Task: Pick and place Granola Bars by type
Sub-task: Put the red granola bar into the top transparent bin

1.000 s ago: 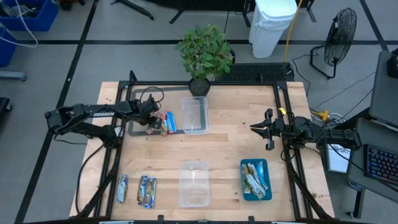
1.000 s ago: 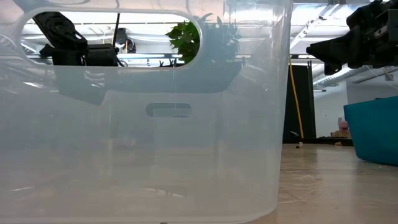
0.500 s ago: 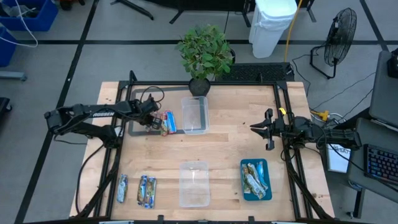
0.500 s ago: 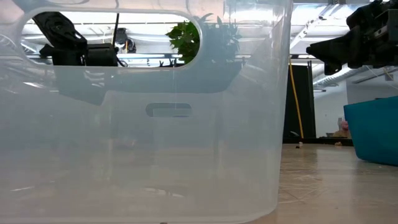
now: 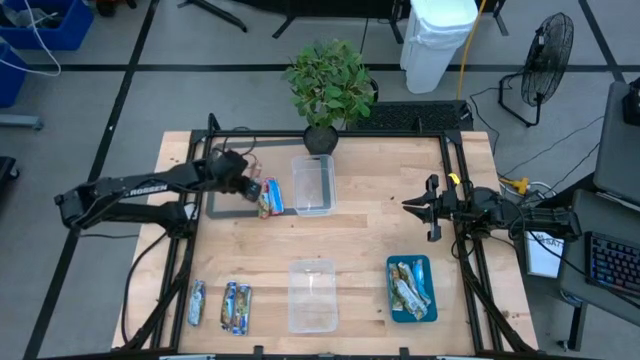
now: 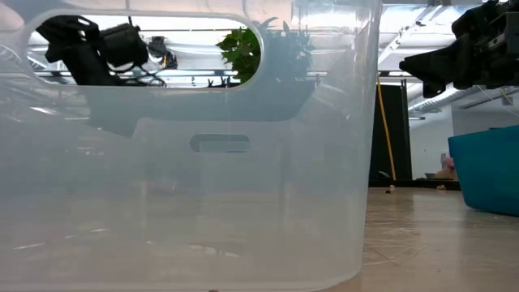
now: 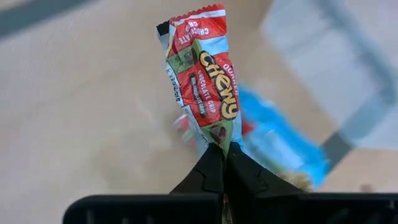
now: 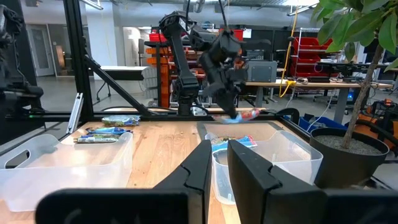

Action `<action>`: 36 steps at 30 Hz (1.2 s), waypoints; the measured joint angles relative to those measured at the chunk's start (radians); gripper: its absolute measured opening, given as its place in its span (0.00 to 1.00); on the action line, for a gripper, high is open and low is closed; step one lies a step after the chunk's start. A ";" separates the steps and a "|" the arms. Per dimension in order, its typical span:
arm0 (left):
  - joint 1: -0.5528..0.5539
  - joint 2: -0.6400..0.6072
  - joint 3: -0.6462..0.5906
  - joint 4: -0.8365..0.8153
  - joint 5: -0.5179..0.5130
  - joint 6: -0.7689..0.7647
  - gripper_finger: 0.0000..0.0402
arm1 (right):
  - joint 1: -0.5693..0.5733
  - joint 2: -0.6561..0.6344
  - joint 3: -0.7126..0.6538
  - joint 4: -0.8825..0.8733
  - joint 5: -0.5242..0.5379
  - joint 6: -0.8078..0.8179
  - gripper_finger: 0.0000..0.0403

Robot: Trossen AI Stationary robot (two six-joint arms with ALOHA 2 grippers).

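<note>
The wooden bench [image 5: 370, 230] carries everything, ordered here from big to small. A potted plant [image 5: 329, 85] stands at its far edge, and two clear plastic tubs sit along the middle: one [image 5: 312, 184] just in front of the plant, the other [image 5: 312, 296] at the near edge, filling most of the low view. A grey tape outline [image 5: 222, 203] lies at the far left, running under the first tub, and a teal tray [image 5: 411, 289] at the near right holds a heap of green-gold granola bars [image 5: 408, 283]. The left gripper [image 5: 250, 190] is raised over the tape outline, its fingers [image 7: 214, 171] pinched together on the bottom seam of a red Chewy chocolate chip granola bar [image 7: 204, 84], which stands up from the grip clear of the surface. Just beside it, red-blue granola bars [image 5: 271, 198] lie next to the far tub. Three blue-white granola bars [image 5: 224, 305] lie on the bench at the near left corner. The right gripper [image 5: 427, 208] waits above the bench's right side, its fingers [image 8: 245, 165] narrowly parted with nothing between them.
</note>
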 joint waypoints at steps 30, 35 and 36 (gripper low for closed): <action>-0.202 0.139 0.000 0.865 0.239 0.286 0.02 | 0.000 0.000 0.000 0.000 0.000 0.000 0.11; -0.202 0.210 0.001 0.931 0.219 0.074 0.02 | 0.000 0.000 0.000 0.000 0.000 0.000 0.11; -0.201 0.221 0.001 0.937 0.213 0.049 0.03 | 0.000 0.000 0.000 0.000 0.000 0.000 0.11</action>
